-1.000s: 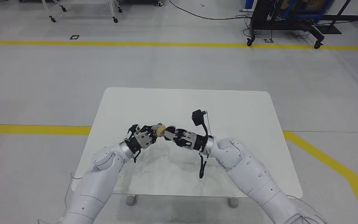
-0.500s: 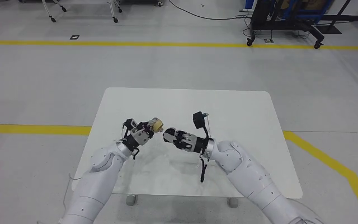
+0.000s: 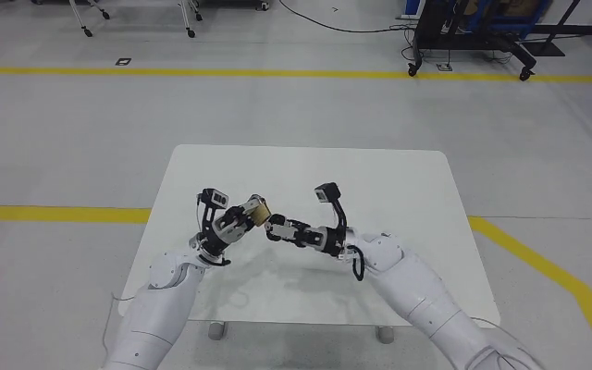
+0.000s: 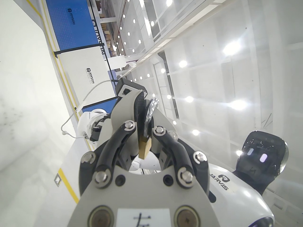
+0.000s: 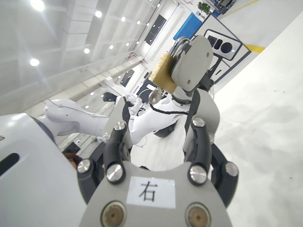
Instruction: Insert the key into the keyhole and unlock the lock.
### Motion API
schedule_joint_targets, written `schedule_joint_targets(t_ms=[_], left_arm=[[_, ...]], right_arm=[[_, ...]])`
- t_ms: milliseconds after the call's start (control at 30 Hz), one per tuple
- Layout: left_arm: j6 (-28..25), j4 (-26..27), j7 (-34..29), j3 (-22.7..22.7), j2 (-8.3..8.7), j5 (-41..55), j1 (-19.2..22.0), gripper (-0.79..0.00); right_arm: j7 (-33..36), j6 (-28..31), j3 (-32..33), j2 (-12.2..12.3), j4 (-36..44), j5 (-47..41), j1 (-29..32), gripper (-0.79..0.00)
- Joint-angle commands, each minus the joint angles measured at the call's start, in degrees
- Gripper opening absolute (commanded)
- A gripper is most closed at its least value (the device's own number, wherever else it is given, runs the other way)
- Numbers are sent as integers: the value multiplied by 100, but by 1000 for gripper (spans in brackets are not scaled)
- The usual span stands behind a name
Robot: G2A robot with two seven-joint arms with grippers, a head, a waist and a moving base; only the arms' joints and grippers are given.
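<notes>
While the brass lock (image 5: pixel 163 73) is clamped between the closed fingers of the left tool (image 3: pixel 250 214), it is held up above the white worktop (image 3: pixel 398 185), left of its middle, with the steel shackle lying out by the fingertips. The silver key (image 5: pixel 155 97) is seen standing out of the lock's end face opposite the shackle. The right tool (image 3: pixel 276 228) is held just beside the lock and pointed at it, its fingers spread wide, the key ahead between them and nothing gripped.

Bright, even light; ceiling lights (image 5: pixel 37 3) glare overhead.
</notes>
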State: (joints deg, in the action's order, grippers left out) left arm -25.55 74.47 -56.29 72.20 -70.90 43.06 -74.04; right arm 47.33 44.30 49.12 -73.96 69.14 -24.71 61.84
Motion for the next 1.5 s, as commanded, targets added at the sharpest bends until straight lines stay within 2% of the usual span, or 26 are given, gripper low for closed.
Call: schedule_joint_targets(t_ms=[0, 167, 233, 467, 700, 800, 867, 1133, 1300, 1467], left_arm=[[-20, 2, -3, -1, -1, -20, 4, -785], [-138, 19, -65, -3, -1, -85, 0, -785], [-243, 32, -70, 12, 2, -158, 4, -785], [-312, 64, -21, 8, 5, -275, -24, -785], [-348, 91, 65, 6, 7, -383, -42, -785], [-399, 108, 80, 9, 9, -430, -46, -785], [-425, 115, 81, 6, 10, -455, -47, -785], [-665, 153, 92, 18, 11, -514, -63, -785], [-1025, 233, 30, 50, 11, -477, -101, -785], [-1231, 242, -98, 77, 17, -410, -108, -785]], right_arm=[[425, -99, -10, -1, -100, -517, -64, -360], [740, -364, -23, -28, -387, -884, -212, -422], [787, -422, -46, -44, -446, -913, -249, -483], [845, -492, -89, -84, -531, -867, -292, -465], [841, -510, -96, -110, -545, -801, -287, -526], [835, -549, -94, -120, -564, -788, -288, -702], [830, -577, -91, -129, -577, -814, -290, -785], [1124, -831, -146, -196, -664, -1314, -309, -785], [1995, -1308, -157, -285, -801, -2614, -338, -785], [2664, -1631, -147, -383, -1095, -3408, -440, -785]])
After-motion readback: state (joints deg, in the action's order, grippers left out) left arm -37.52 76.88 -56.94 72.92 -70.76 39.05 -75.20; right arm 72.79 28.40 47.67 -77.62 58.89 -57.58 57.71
